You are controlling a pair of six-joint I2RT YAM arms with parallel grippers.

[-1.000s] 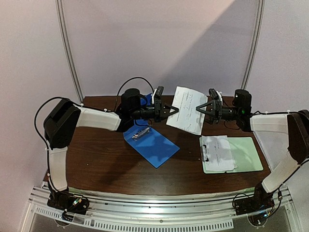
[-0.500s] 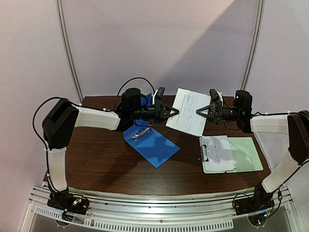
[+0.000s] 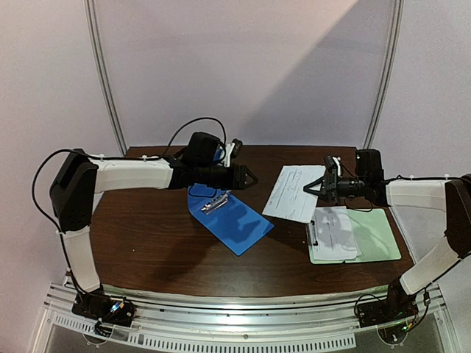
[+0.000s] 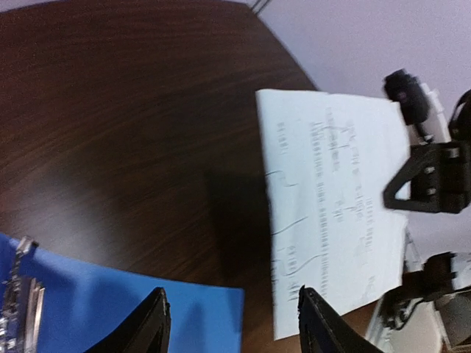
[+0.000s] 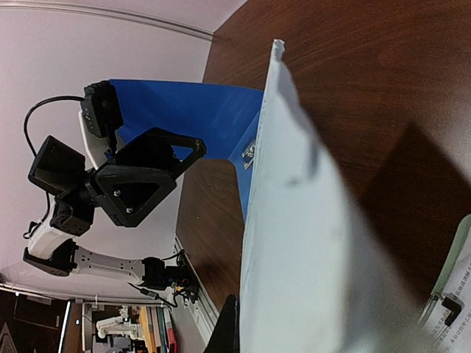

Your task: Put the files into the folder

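Right gripper (image 3: 307, 188) is clenching on the right edge of the held sheet (image 3: 291, 193), a white page with faint printed lines. The page is hanging slanted over the table (image 3: 147, 235), between the two grippers. Whether its far edge is touching the wood is unclear.

Left gripper (image 3: 250, 177) is hovering with its jaws released and nothing between the fingers (image 4: 157, 323). It is pointing toward the sheet's left edge but sitting apart from it. In the left wrist view bare table, a folder corner and a corner of the held sheet are showing through the gap.

Blue folder (image 3: 235, 220) is lying flat on the table, just below the left gripper with its right corner by the held sheet. Its metal clip (image 3: 213, 204) is showing at the upper-left end.

Second sheet (image 3: 333, 234) is resting on the left part of the green clipboard (image 3: 379, 234), at the table's right side. The held sheet's lower corner is overlapping its top edge in the top view.
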